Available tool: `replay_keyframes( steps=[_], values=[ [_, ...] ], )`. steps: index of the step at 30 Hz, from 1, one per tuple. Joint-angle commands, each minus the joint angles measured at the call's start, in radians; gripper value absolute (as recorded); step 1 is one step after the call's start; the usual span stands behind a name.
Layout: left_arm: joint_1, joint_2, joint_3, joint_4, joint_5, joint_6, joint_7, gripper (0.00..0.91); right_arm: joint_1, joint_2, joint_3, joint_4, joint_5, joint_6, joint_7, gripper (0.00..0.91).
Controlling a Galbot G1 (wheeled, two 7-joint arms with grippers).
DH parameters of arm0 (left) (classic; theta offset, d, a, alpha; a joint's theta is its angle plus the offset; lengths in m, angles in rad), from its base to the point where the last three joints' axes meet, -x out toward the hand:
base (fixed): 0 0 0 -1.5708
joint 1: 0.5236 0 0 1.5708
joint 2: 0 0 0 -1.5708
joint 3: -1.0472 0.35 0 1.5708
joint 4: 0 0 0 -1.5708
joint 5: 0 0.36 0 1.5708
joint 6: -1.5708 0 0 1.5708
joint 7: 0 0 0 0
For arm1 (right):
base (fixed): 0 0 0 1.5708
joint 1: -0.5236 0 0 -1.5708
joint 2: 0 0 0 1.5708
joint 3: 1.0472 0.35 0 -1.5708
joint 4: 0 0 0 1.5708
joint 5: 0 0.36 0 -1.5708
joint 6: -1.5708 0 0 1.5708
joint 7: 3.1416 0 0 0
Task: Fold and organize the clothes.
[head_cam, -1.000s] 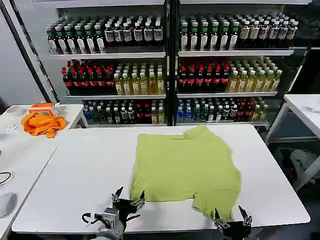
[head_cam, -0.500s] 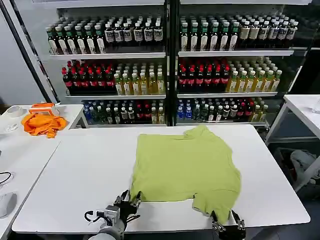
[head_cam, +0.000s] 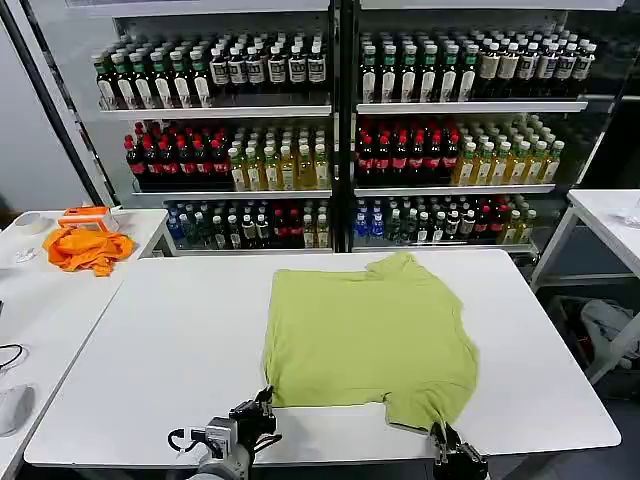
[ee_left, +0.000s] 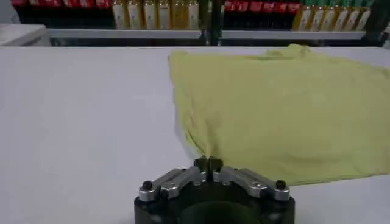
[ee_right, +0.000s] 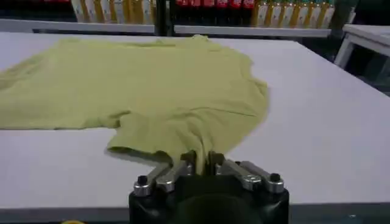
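The light yellow-green T-shirt [head_cam: 370,335] lies spread out, plain side up, on the white worktop [head_cam: 170,350], slightly right of its middle, with its near hem close to the front edge and a folded sleeve poking out at the far edge. Its near left corner is drawn into a small peak where the left gripper [head_cam: 262,412] pinches it; in the left wrist view that gripper [ee_left: 208,164] has its jaws pressed together on a ridge of the cloth [ee_left: 286,109]. The near right corner, a sleeve-like flap hanging toward the worktop's front edge, is held by the right gripper [head_cam: 447,440]; in the right wrist view this gripper [ee_right: 202,162] has its jaws closed on the bunched fabric [ee_right: 152,91]. Well apart, on a neighbouring table to the left, sits a bright orange cloth [head_cam: 87,248]. Behind the worktop stands a glass-fronted cooler [head_cam: 340,130] with shelves full of bottles.
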Motion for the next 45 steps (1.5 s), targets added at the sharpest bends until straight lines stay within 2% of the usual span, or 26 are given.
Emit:
replay_keyframes(
  steps=[1,7,12,27,35,45],
  values=[
    [0.059,0.003,-0.035,-0.135,-0.07,-0.077,0.012,0.05,-0.031,0.0,0.01,0.07,0.002,0.031,-0.001,0.0],
    [0.083,0.006,-0.064,-0.207,-0.081,-0.093,0.003,0.06,-0.051,-0.007,0.031,0.142,0.005,0.052,-0.004,0.0],
    [0.047,0.029,-0.082,-0.194,-0.123,-0.096,0.001,0.06,0.024,-0.032,0.055,0.139,0.037,0.052,-0.001,0.0],
    [-0.22,0.048,-0.031,0.044,-0.155,-0.113,-0.002,0.06,0.461,-0.182,-0.007,-0.149,0.14,0.032,0.009,0.0],
    [-0.342,0.034,0.039,0.169,-0.134,-0.125,-0.014,0.06,0.57,-0.21,-0.037,-0.273,0.143,0.038,0.001,0.0],
    [-0.419,-0.008,0.096,0.282,-0.064,-0.159,-0.029,0.081,0.65,-0.202,-0.1,-0.383,0.116,0.042,-0.006,0.0]
  ],
)
